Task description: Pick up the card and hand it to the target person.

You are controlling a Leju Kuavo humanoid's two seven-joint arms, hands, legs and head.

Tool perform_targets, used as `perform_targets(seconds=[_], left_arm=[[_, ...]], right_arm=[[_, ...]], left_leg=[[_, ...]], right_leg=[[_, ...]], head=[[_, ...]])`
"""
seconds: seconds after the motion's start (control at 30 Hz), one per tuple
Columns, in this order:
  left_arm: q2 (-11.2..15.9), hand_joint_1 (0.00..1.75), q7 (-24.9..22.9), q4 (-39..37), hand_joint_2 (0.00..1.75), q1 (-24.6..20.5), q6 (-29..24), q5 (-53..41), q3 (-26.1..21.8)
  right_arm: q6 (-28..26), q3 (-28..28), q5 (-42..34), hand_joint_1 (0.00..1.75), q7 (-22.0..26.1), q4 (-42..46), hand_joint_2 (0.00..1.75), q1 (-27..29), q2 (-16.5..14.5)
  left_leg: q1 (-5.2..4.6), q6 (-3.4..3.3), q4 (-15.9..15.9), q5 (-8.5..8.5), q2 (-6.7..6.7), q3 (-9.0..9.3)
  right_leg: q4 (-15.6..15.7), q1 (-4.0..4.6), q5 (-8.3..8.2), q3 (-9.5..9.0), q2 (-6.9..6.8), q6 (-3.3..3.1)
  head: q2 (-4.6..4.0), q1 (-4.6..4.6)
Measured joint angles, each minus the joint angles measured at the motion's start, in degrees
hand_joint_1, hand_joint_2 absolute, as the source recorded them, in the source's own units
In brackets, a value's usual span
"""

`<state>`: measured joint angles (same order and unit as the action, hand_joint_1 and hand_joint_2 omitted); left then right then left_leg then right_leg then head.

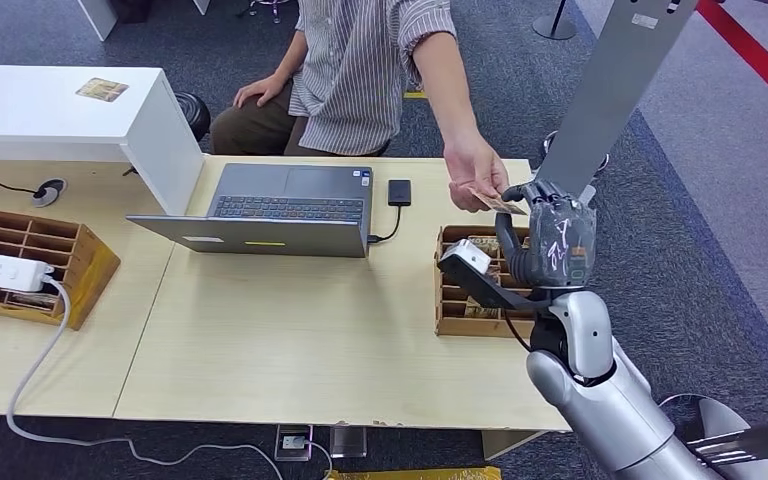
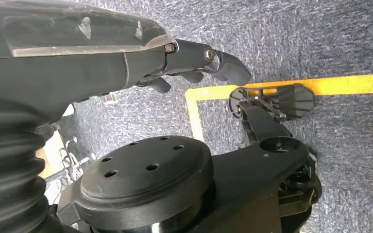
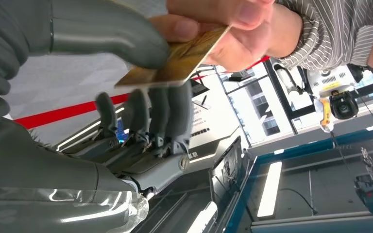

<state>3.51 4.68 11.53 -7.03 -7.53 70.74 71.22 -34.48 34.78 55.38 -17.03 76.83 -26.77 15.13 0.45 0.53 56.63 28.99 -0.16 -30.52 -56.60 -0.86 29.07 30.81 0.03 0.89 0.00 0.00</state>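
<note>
My right hand (image 1: 550,240) is raised over the table's right side, beside the seated person. It pinches a thin tan card (image 1: 493,202) between thumb and fingers. In the right wrist view the card (image 3: 175,63) lies under my thumb (image 3: 107,34) and above my fingers (image 3: 165,111), while the person's hand (image 3: 223,29) pinches its other end. From the head view the person's hand (image 1: 475,170) reaches down from a striped sleeve onto the card. My left hand (image 2: 126,63) hangs over grey carpet, fingers loosely extended, holding nothing.
A wooden card organiser (image 1: 470,290) sits on the table (image 1: 260,340) right under my right hand. An open laptop (image 1: 280,210) and a small black device (image 1: 399,192) lie in the middle. A second organiser (image 1: 30,260) with a power strip (image 1: 0,268) stands at left.
</note>
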Motion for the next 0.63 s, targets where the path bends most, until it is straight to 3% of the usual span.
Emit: perform_targets(seconds=[0.07, 0.63], left_arm=[[0.0, 0.0, 0.15, -0.06, 0.0, 0.04, -0.33, 0.36, -0.44], [-0.07, 0.0, -0.54, 0.0, 0.0, -0.04, -0.9, 0.47, -0.38]], right_arm=[[-0.35, 0.02, -0.6, 0.0, 0.1, 0.3, 1.75, -0.04, 0.19], [-0.2, 0.25, -0.63, 0.0, -0.29, 0.64, 1.75, -0.21, 0.71]], left_leg=[[0.0, 0.0, -0.02, -0.01, 0.01, 0.01], [0.0, 0.0, 0.02, 0.0, -0.05, -0.03]], right_leg=[[0.02, 0.0, -0.01, -0.01, 0.01, -0.01], [-0.01, 0.0, 0.01, 0.02, -0.06, -0.01]], head=[[0.0, 0.0], [0.0, 0.0]])
